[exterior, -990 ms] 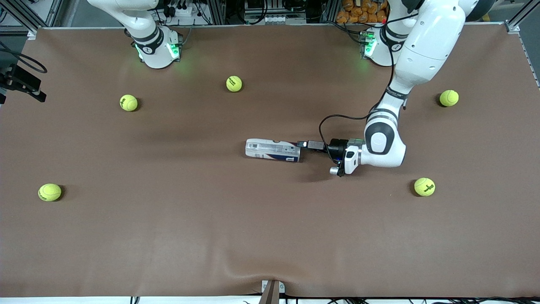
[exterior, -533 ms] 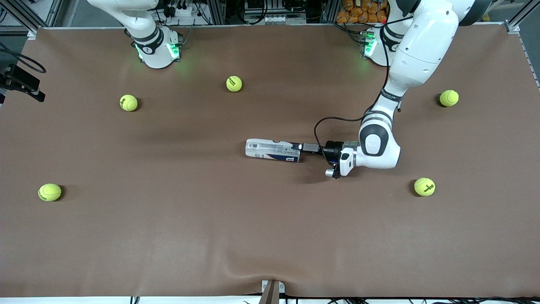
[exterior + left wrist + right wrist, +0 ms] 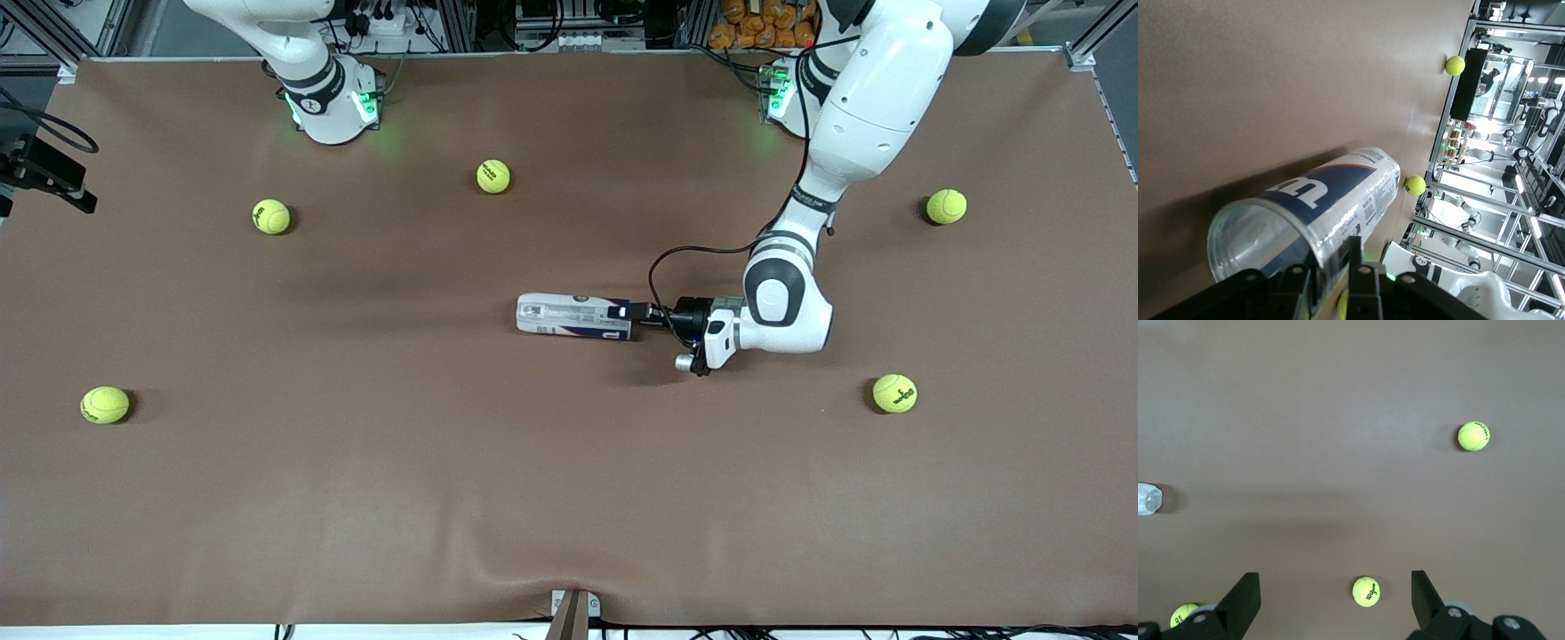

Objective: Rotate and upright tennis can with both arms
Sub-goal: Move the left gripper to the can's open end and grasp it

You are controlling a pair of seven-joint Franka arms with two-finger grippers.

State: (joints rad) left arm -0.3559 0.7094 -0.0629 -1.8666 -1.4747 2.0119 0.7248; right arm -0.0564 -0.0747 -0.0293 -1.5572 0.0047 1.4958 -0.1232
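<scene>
I see the tennis can (image 3: 574, 319) lying on its side mid-table, not yet upright. My left gripper (image 3: 629, 312) pinches the rim at its open end; my right gripper (image 3: 1331, 597) waits, fingers spread, high over the table. Rotating and standing remain.

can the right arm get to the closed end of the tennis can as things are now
Probably yes. The tennis can lies mid-table with bare cloth around its closed end; the left gripper clamps only the open end.

The tennis can (image 3: 1148, 501) is cut off at the right wrist view's nine o'clock edge; its label print (image 3: 569, 318) too small to read.
</scene>
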